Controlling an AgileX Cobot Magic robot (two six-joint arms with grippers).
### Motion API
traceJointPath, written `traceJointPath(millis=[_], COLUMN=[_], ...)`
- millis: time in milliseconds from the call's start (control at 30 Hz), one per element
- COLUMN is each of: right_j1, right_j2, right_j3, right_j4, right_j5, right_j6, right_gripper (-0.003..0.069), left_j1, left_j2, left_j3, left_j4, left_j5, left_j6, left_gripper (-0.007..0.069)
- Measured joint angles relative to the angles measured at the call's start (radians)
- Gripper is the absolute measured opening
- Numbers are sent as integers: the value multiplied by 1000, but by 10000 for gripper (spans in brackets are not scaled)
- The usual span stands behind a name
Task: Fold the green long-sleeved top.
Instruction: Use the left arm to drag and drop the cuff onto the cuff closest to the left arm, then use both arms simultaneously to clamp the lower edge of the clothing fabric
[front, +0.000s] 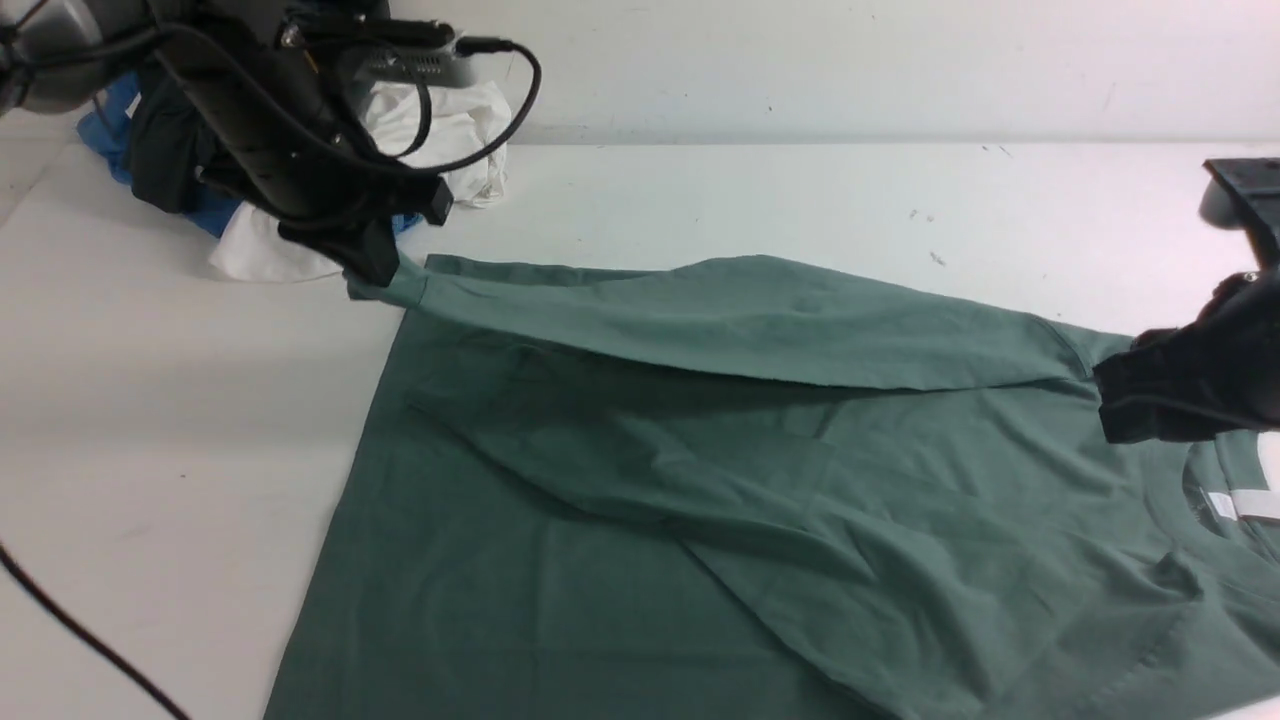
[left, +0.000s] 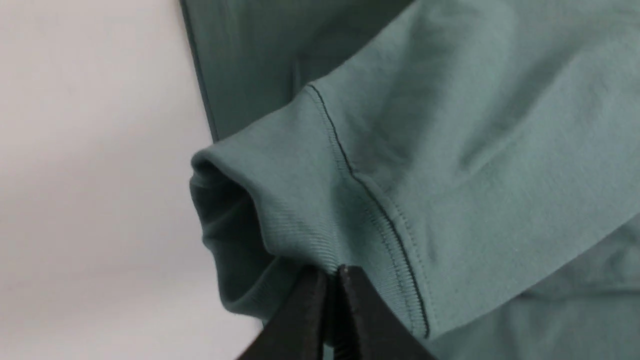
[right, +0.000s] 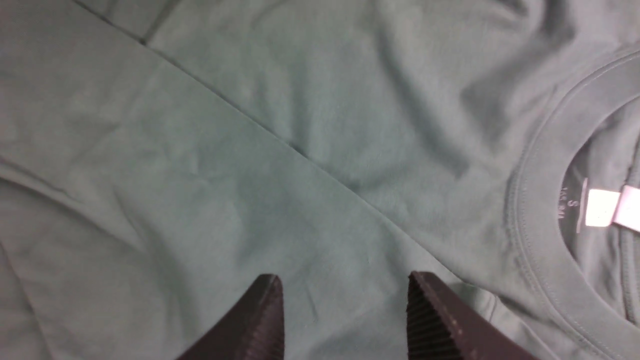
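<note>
**Now the left claw is pinching the sleeve cuff**

Right in front of me the green long-sleeved top (front: 700, 520) is lying spread on the white bench (front: 150, 400), taking up most of the near and right side, with its neck toward the right. The left claw (front: 372, 268) is clenching the ribbed cuff (left: 300, 200) of one sleeve (front: 750, 320) at the top's far left corner, its jaws pressed together on the cloth. That sleeve is running as a taut band along the far edge of the body, from the cuff over to the shoulder on the right, and is casting a shadow on the fabric below it.

The right claw (front: 1125, 400) is hanging at that shoulder, beside the ribbed neck (right: 540, 200) and its white label (right: 602, 207). Its jaws are standing apart over the cloth, gripping nothing; they are not touching the fabric.

Behind the left arm, a heap of white (front: 460, 130), blue (front: 110, 130) and dark garments is sitting at the bench's far left corner, apart from the top.
</note>
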Motion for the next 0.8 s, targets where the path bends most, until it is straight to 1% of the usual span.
traceJointPath(millis=[33, 67, 133, 200, 333, 433, 467, 500, 533, 567, 600, 667, 700, 733, 800], right_j1=[0, 0, 0, 0, 25, 66, 69, 98, 117, 121, 152, 197, 197, 234, 274], right_j2=[-4, -39, -57, -94, -112, -112, -112, -113, -114, -114, -120, -133, -134, -154, -179], right_j3=[0, 0, 1, 1, 1, 1, 1, 1, 1, 1, 1, 1, 1, 1, 1], right_j4=[0, 0, 2, 13, 18, 18, 18, 18, 18, 18, 18, 18, 18, 18, 18], right_j5=[1, 14, 21, 38, 53, 83, 83, 107, 123, 126, 164, 229, 235, 275, 287], right_j6=[0, 0, 0, -1, -1, -13, -15, -26, -33, -33, -38, -44, -44, -47, -50], right_gripper=[323, 323, 323, 323, 323, 323, 323, 323, 323, 323, 323, 323, 323, 323, 323], left_j1=[0, 0, 0, 0, 0, 0, 0, 0, 0, 0, 0, -11, -11, -41, -81], left_j2=[-7, -72, -104, -164, -165, -149, -147, -141, -140, -140, -148, -183, -183, -243, -301], left_j3=[13, 133, 197, 356, 493, 540, 541, 544, 544, 544, 542, 542, 542, 542, 545], left_j4=[0, 0, 0, 1, 8, 10, 9, 9, 7, 5, -6, -24, -24, -40, -56], left_j5=[-10, -55, -90, -172, -246, -267, -267, -266, -267, -267, -263, -247, -244, -213, -174], left_j6=[-1, -1, -1, -1, 17, 69, 69, 99, 111, 113, 122, 155, 161, 207, 256], left_gripper=[2, 2, 2, 2, 11, 72, 72, 140, 185, 195, 272, 360, 368, 425, 453])
